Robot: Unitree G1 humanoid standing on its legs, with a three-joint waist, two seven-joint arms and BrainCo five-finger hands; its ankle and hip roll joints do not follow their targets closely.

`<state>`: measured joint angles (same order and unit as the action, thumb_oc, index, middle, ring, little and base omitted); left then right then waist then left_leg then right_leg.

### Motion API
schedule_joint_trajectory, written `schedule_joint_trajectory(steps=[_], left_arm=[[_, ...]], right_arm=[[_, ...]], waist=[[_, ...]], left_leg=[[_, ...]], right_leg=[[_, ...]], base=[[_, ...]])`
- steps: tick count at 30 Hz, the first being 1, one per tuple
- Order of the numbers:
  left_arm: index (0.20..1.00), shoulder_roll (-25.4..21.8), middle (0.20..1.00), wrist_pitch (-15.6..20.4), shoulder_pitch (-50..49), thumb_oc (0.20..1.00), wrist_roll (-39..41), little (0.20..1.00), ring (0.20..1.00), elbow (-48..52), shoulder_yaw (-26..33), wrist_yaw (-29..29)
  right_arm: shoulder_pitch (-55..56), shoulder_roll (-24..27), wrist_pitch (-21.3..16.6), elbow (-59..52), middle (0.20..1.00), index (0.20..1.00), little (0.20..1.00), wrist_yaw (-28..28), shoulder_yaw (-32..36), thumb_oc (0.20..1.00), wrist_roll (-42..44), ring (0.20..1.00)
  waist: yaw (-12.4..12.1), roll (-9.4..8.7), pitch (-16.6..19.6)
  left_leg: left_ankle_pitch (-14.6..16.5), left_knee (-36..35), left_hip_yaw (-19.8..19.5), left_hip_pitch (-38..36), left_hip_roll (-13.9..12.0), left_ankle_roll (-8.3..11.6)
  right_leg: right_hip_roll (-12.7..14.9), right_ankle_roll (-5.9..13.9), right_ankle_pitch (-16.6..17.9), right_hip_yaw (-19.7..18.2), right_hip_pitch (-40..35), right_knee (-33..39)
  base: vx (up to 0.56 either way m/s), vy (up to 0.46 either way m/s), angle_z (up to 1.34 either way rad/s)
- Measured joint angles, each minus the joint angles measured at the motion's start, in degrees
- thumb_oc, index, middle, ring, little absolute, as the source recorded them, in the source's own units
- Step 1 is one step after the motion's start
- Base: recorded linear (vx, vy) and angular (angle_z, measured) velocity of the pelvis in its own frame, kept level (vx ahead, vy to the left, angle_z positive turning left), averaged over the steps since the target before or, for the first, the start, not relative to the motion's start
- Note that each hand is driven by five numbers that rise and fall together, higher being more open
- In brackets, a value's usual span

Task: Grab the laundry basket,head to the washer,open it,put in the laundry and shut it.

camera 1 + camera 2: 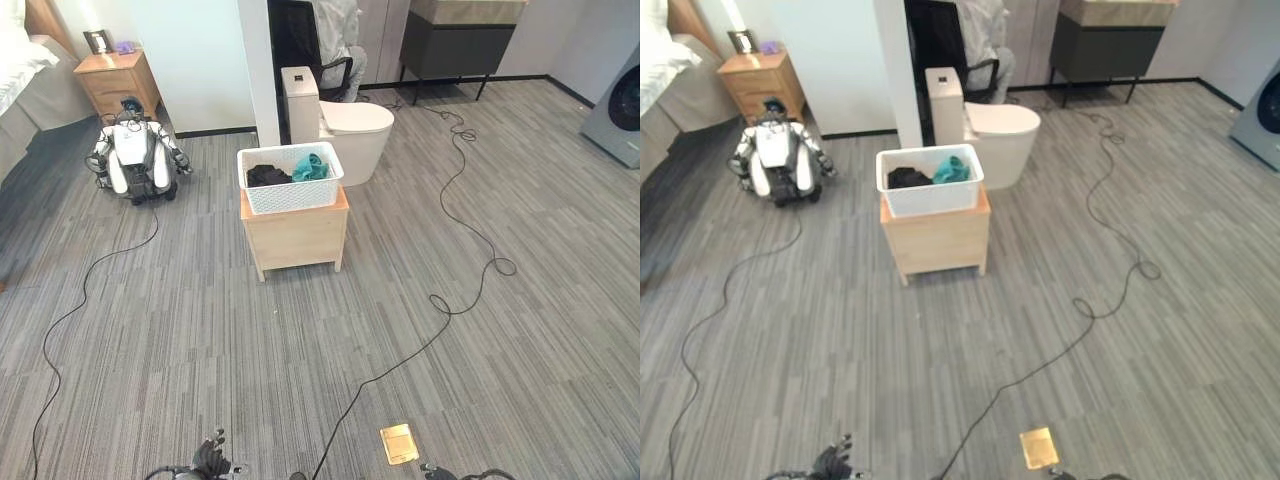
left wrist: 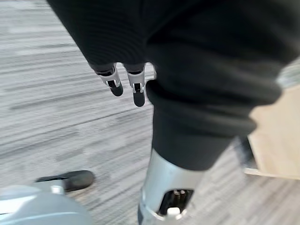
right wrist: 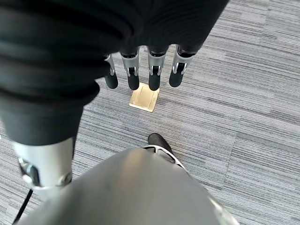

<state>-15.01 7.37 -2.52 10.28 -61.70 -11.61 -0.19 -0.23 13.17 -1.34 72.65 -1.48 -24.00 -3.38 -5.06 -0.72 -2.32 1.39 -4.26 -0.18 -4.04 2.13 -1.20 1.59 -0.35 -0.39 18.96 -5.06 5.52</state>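
Observation:
A white laundry basket (image 1: 290, 180) with dark and teal clothes stands on a small wooden cabinet (image 1: 296, 236) in the middle of the room, a few steps ahead of me. The washer (image 1: 618, 108) is at the far right edge. My left hand (image 1: 212, 460) hangs low at the bottom of the left eye view, far from the basket. In its wrist view the left hand's fingers (image 2: 137, 91) are straight over bare floor. My right hand (image 3: 153, 75) also hangs open, its fingers pointing down above a brass floor plate (image 3: 144, 99). Neither hand holds anything.
A white toilet (image 1: 350, 130) stands just behind the cabinet. Another small robot (image 1: 135, 158) sits on the floor at the left, near a nightstand (image 1: 118, 78) and a bed. A person (image 1: 338, 35) sits at the back. The brass floor plate (image 1: 399, 443) lies near my feet.

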Motion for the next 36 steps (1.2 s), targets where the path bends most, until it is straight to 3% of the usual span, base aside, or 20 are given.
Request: schedule_joint_trajectory(steps=[36], left_arm=[[1.000, 0.7, 1.000, -0.1, -1.9, 1.000, -0.1, 1.000, 1.000, -3.2, -0.9, -0.1]], right_arm=[[0.2, -0.2, 0.1, 0.2, 1.000, 1.000, 1.000, 0.0, 1.5, 1.000, -0.4, 1.000]], waist=[[1.2, 0.38, 0.7]], left_leg=[[0.0, -0.1, 1.0, -0.8, -0.2, -0.09]], right_leg=[[-0.1, 0.14, 0.2, -1.2, 0.0, 0.0]], base=[[0.00, -0.007, -0.01]])
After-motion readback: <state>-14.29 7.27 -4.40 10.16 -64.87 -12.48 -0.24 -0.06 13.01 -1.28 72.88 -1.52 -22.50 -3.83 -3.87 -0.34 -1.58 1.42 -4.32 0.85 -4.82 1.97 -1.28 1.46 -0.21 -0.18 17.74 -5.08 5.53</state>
